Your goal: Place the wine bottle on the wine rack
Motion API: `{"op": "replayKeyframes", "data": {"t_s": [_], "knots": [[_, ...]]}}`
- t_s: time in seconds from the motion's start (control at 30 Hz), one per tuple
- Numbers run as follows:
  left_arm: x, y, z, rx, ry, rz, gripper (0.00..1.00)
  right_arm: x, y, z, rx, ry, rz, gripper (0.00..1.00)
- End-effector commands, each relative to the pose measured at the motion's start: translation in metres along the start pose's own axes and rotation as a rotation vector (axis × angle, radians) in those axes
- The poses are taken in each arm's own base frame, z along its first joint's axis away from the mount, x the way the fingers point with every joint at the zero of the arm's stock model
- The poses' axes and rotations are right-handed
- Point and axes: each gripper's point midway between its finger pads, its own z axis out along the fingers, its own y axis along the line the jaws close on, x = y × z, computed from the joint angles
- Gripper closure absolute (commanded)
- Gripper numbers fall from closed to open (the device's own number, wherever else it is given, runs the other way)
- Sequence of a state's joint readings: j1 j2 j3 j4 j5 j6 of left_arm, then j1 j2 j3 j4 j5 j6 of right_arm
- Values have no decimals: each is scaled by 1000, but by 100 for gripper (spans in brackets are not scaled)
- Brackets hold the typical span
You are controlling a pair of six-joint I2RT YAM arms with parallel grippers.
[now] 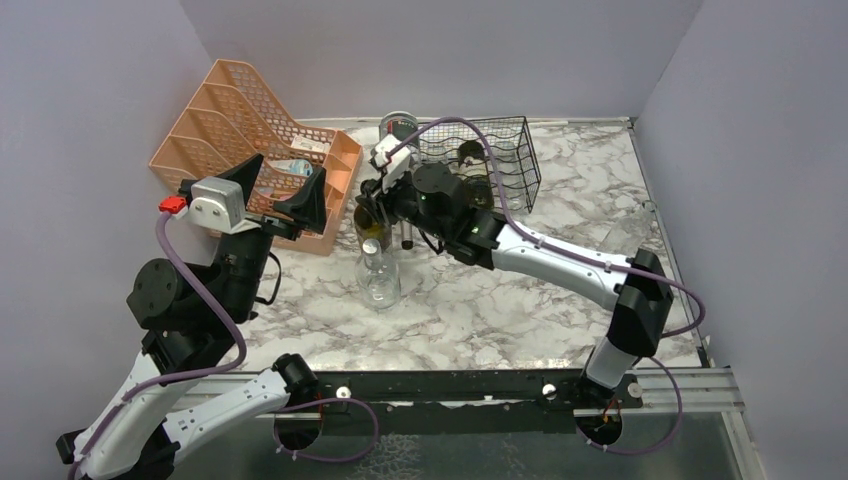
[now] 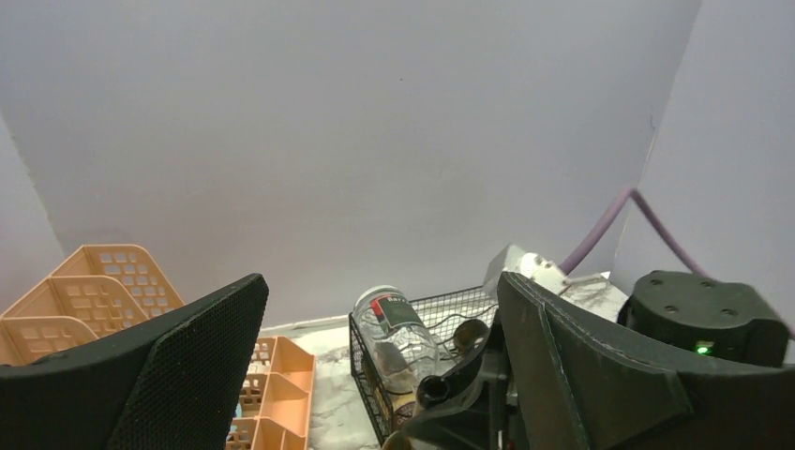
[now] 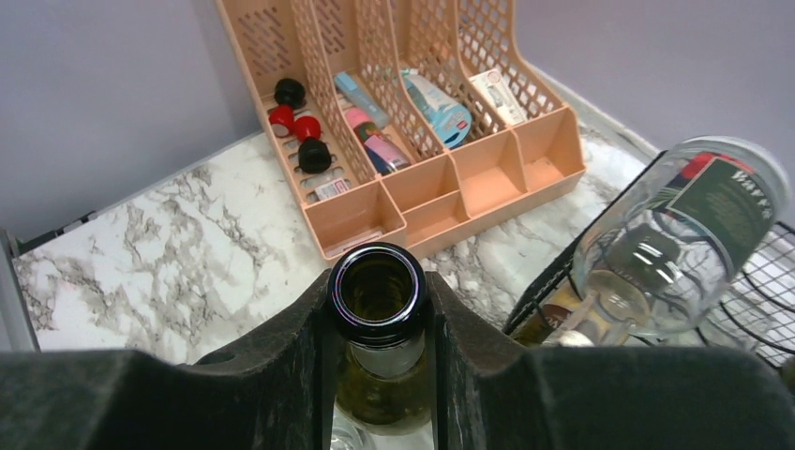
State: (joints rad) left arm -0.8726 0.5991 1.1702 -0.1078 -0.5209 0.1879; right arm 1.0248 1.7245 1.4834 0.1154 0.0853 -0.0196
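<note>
The right claw (image 3: 380, 342) is pinching the wine bottle (image 3: 379, 281) by its neck, just under the lip. The glass is likely heavy, slick and fragile. The wine rack (image 1: 505, 165) is standing just right of the claw.

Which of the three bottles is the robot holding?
The dark green bottle, clamped at its neck by the right gripper. One clear bottle stands free; a labelled bottle lies in the wire rack.
</note>
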Motion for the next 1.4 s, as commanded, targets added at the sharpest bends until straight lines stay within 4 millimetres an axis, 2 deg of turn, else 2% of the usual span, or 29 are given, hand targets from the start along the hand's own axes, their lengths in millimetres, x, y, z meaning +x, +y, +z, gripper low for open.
{"op": "replayKeyframes", "data": {"t_s": [0.0, 0.3, 0.5, 0.63, 0.83, 1.0, 1.17, 1.37], "knots": [[13, -9, 4, 22, 27, 0, 1, -88, -20, -36, 101, -229, 40, 99], [40, -23, 6, 60, 82, -37, 1, -96, -39, -77, 192, -211, 67, 99], [63, -40, 8, 109, 111, -73, 1, -96, -60, -121, 295, -209, 99, 99], [89, -66, 10, 206, 157, -87, 1, -92, -70, -150, 346, -195, 118, 99], [140, -120, 6, 428, 231, -130, 1, -63, -81, -193, 409, -107, 149, 99], [180, -159, -4, 607, 259, -154, 1, -47, -89, -227, 460, -56, 204, 99], [220, -191, -22, 784, 272, -157, 1, -43, -87, -247, 455, -54, 265, 99], [260, -215, -32, 889, 339, -174, 1, -55, -81, -259, 406, -86, 289, 99]]}}
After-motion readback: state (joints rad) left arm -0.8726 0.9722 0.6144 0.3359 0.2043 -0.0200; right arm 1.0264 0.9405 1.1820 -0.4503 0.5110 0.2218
